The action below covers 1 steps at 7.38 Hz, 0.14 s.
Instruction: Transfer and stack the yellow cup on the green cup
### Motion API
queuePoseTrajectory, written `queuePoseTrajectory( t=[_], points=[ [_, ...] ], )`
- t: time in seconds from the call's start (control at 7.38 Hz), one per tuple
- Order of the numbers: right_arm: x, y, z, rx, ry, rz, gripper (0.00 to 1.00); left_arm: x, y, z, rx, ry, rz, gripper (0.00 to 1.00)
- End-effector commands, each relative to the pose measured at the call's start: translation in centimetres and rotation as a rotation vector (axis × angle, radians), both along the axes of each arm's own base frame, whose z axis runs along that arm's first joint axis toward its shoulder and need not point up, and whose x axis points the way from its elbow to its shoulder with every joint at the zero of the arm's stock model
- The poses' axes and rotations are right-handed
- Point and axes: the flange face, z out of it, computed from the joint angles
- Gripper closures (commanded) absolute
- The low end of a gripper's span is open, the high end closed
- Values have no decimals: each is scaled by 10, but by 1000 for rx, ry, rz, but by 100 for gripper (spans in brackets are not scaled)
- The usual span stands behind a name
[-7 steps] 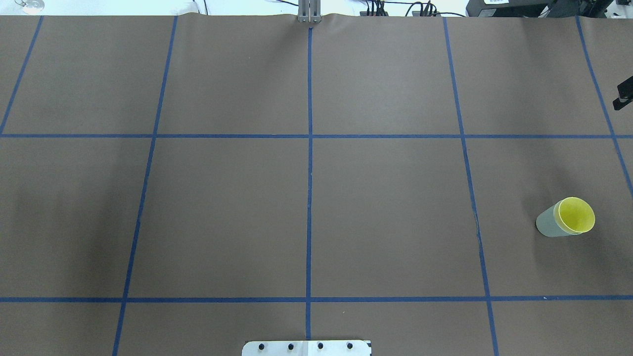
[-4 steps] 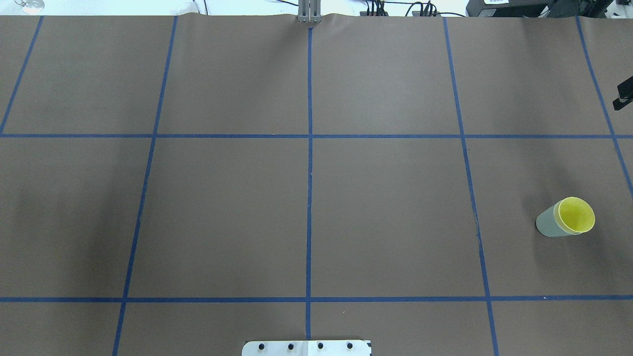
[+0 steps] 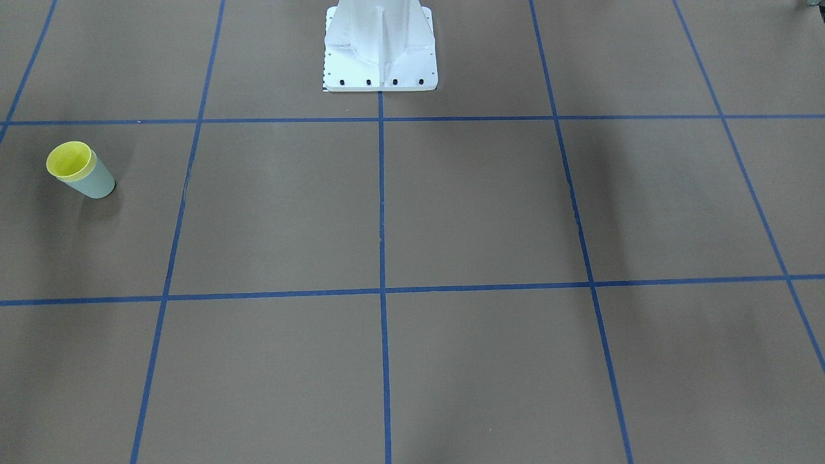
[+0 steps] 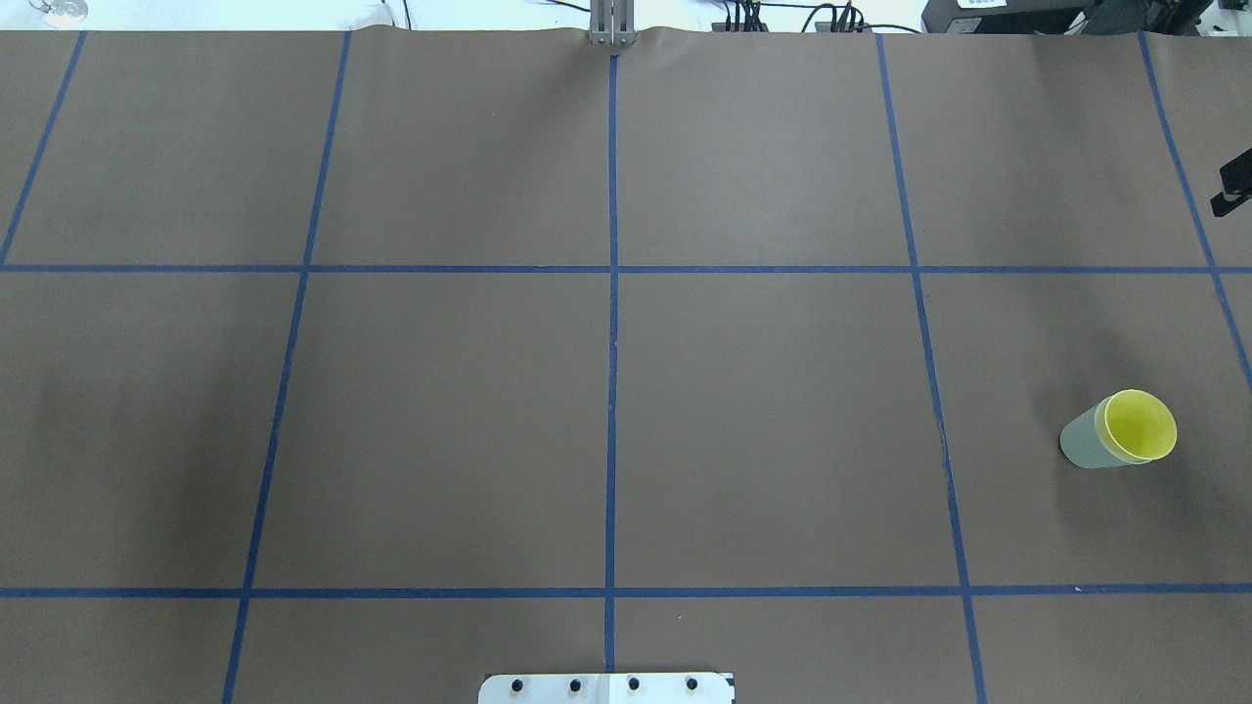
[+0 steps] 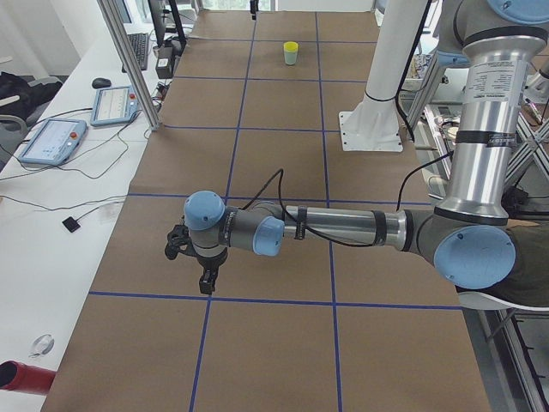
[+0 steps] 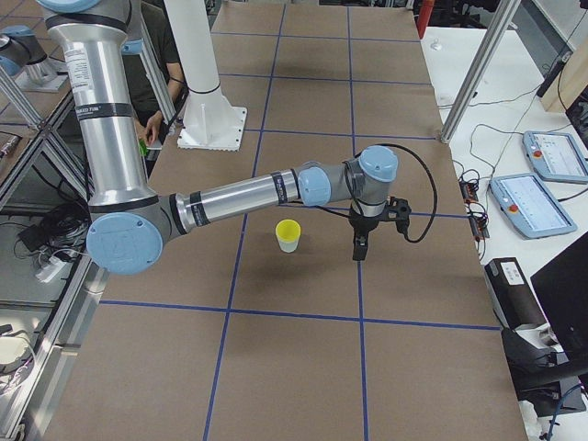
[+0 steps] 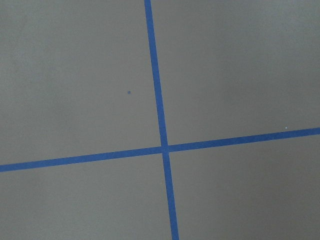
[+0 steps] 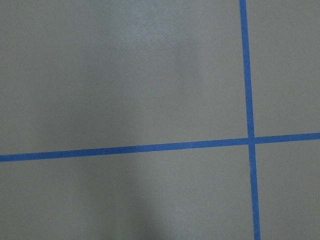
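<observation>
Nothing moved: yellow cup (image 4: 1140, 428) (upright) sits nested in green cup (image 4: 1080, 446).

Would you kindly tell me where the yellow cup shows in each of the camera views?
Front-facing: yellow cup at the left edge, upper half.
Overhead: the cup far right, below the middle.
Exterior left: the cup top centre, far end.
Exterior right: the cup near the centre.
Left wrist: not in it.
Right wrist: not in it.
Shared landmark: the green cup it sits nested in.

The green cup (image 4: 1082, 446) hides the yellow cup (image 4: 1140, 427) (bar its rim).
</observation>
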Motion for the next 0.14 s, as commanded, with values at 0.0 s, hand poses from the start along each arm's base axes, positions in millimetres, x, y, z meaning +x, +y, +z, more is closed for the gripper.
queuePoseTrajectory(
  t=[0.0],
  points=[
    [-1,-1,0,-1,0,-1,0,0,-1,-6,15,-3,3,0]
  ],
)
